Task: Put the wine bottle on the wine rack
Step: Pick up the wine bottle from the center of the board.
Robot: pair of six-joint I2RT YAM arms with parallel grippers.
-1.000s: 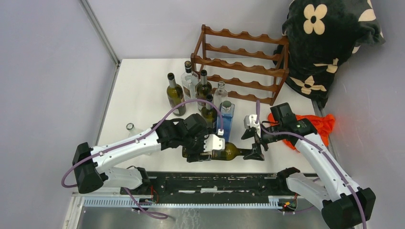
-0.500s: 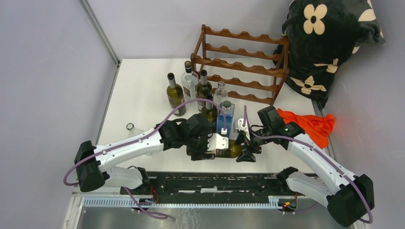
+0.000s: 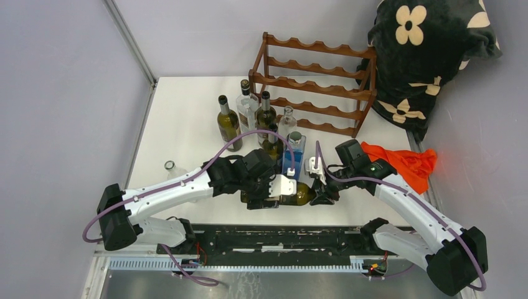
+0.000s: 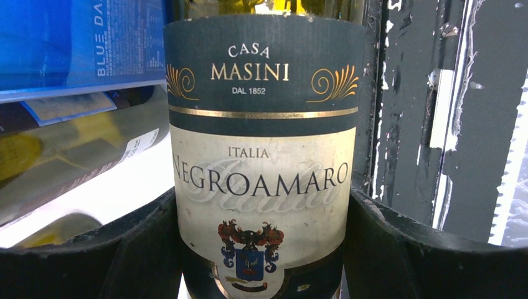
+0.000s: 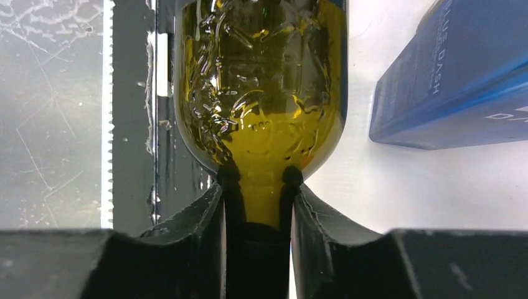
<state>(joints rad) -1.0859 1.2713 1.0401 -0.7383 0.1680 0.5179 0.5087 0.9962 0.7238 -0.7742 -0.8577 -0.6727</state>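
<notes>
A dark green wine bottle [image 3: 300, 197] is held on its side in the air above the table's front edge, neck pointing right. My left gripper [image 3: 274, 190] is shut on its labelled body [image 4: 264, 156], one finger on each side of the label. My right gripper [image 3: 322, 190] is shut on the bottle's neck, just below the shoulder [image 5: 261, 93], and both fingers touch the glass. The reddish-brown wine rack [image 3: 314, 84] stands at the back of the table, and I see no bottles on its rails.
Several upright bottles [image 3: 228, 123] cluster in front of the rack, with a blue bottle [image 3: 294, 156] right behind the held one. A small clear bottle [image 3: 169, 166] stands at the left. An orange cloth [image 3: 405, 163] and a black flowered blanket [image 3: 429, 50] lie at the right.
My right gripper moved left onto the bottle's neck and closed on it. The left gripper kept its hold on the body, and the bottle shifted slightly left.
</notes>
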